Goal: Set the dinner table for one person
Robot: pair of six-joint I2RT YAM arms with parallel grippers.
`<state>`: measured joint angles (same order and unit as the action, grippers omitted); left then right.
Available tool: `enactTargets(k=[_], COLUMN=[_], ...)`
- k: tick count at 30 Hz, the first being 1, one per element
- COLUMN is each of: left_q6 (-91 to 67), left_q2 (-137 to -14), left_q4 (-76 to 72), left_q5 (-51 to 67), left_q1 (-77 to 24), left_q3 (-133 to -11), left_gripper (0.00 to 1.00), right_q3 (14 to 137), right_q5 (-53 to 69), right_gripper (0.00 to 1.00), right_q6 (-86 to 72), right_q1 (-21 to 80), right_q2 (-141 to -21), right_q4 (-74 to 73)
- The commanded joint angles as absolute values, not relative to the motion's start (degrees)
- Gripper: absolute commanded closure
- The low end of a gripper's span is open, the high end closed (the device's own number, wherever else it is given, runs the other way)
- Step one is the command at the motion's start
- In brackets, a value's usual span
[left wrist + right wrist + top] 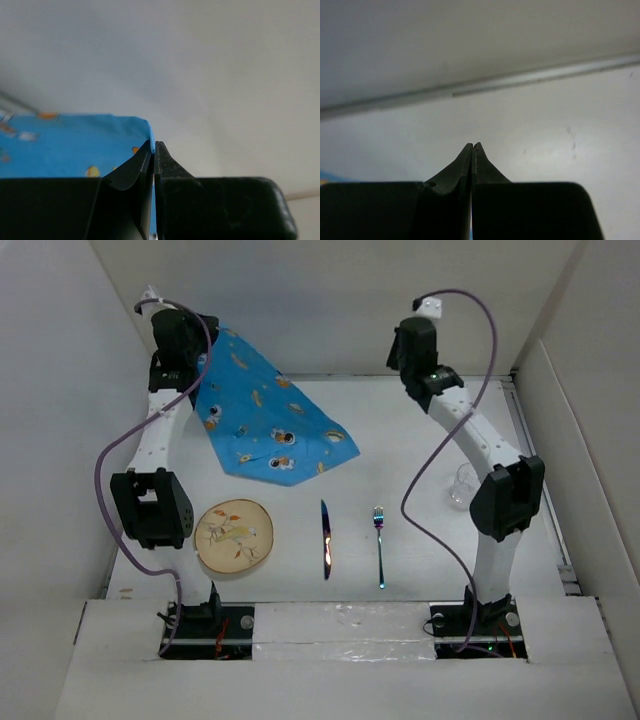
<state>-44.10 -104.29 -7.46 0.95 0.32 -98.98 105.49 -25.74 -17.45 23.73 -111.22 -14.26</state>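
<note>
The left gripper [154,144] has its jaws pressed together on a thin edge of the blue cloth [270,420], at one corner, near the far-left side of the table [420,430]. The right gripper [472,145] is fully closed with nothing in it and hangs over the far part of the table. The table is the big white surface under everything. On its near part the plate [234,536], the knife [326,540] and the fork [380,545] lie in a row. The glass [460,483] stands at the right, just beside the elbow of the right arm [510,495].

The main risk, I think, is the grip: only a narrow strip of cloth sits between the jaws, so a pull can make it slip out. If the cloth is dragged toward the near side, its loose end can push the plate or the knife, because they lie near it. The cloth can also land folded or crooked. The glass is so near the right arm that a swing of the elbow may knock it over.

No brand, label or writing can be read. The cloth shows only small orange and white cartoon figures, and the plate shows a leaf-like pattern.
</note>
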Motion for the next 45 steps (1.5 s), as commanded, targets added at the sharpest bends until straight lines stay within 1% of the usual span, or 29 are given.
enactTargets(k=[1,2,4,5,6,7,8,9,10,11,12,13,15,19,23,27,29,34,38,41,45], left_q6=[-47.19,-48.07,-49.83,-49.75,-49.66,-49.92,-50.18,-49.84,-49.31,-48.87,-48.52,-47.99,-47.64,-46.32,-44.39,-43.51,-43.42,-43.24,-43.07,-42.72,-42.8], left_q2=[-103.8,-103.97,-103.28,-102.58,-101.87,-100.04,-99.32,-97.75,-96.86,-96.16,-95.46,-94.23,-93.52,-91.85,-91.41,-91.23,-91.32,-91.23,-90.97,-90.97,-91.14], left_q4=[-7.91,-8.26,-8.17,-8.43,-10.0,-11.15,-12.12,-12.82,-12.83,-13.18,-14.05,-14.15,-14.67,-14.85,-13.71,-12.84,-12.66,-12.04,-11.87,-11.25,-10.9], left_q5=[8.33,11.66,13.44,13.45,13.45,13.8,14.58,14.07,14.06,13.28,13.1,12.92,12.92,11.96,9.85,9.05,9.23,9.14,8.79,8.18,8.61], left_q1=[2.01,3.41,4.04,4.04,4.04,4.04,4.04,4.57,4.57,4.57,5.09,5.1,5.62,7.82,8.35,8.35,8.35,8.35,8.35,8.35,9.05], left_q3=[-107.92,-108.97,-109.51,-108.29,-104.97,-102.68,-100.39,-94.98,-94.92,-93.01,-89.42,-88.34,-84.75,-81.04,-80.51,-80.94,-81.21,-81.91,-81.91,-82.35,-83.14], left_gripper=[1.0,1.0,1.0,1.0,1.0,1.0,1.0,1.0,1.0,1.0,1.0,1.0,1.0,1.0,1.0,1.0,1.0,1.0,1.0,1.0,1.0], right_q3=[118.53,125.53,130.76,129.13,124.41,118.19,111.34,95.61,95.45,92.32,87.5,85.71,82.72,77.0,79.71,78.84,79.01,86.92,88.24,88.94,87.37], right_q5=[-25.32,-23.92,-15.94,-13.56,-9.01,-6.01,-3.02,3.54,3.6,5.69,9.63,12.36,18.24,19.42,17.75,12.94,12.83,14.33,14.07,10.2,9.23], right_gripper=[1.0,1.0,1.0,1.0,1.0,0.95,0.76,0.58,0.58,0.47,0.43,0.41,0.39,0.37,0.37,0.38,0.38,0.38,0.38,0.38,0.38], right_q6=[-9.76,-9.41,-9.4,-9.93,-10.89,-11.25,-11.42,-12.3,-12.3,-12.22,-11.87,-11.26,-8.02,-4.22,-6.14,-9.14,-9.84,-9.4,-10.28,-11.16,-11.68], right_q1=[21.45,19.71,18.98,18.98,20.12,21.17,22.4,26.15,26.19,27.15,28.46,28.48,29.09,29.18,26.55,26.54,26.02,25.4,25.4,25.4,25.4], right_q2=[-110.65,-111.09,-112.67,-112.33,-109.28,-106.9,-105.05,-102.94,-102.92,-103.18,-103.79,-105.71,-107.22,-108.89,-112.4,-115.39,-116.54,-123.3,-124.98,-125.42,-124.45], right_q4=[-16.95,-20.7,-24.77,-25.83,-23.75,-19.9,-10.99,-4.29,-4.22,-0.65,1.56,2.63,5.79,9.57,5.46,5.71,6.32,0.36,0.27,-1.39,-0.53])
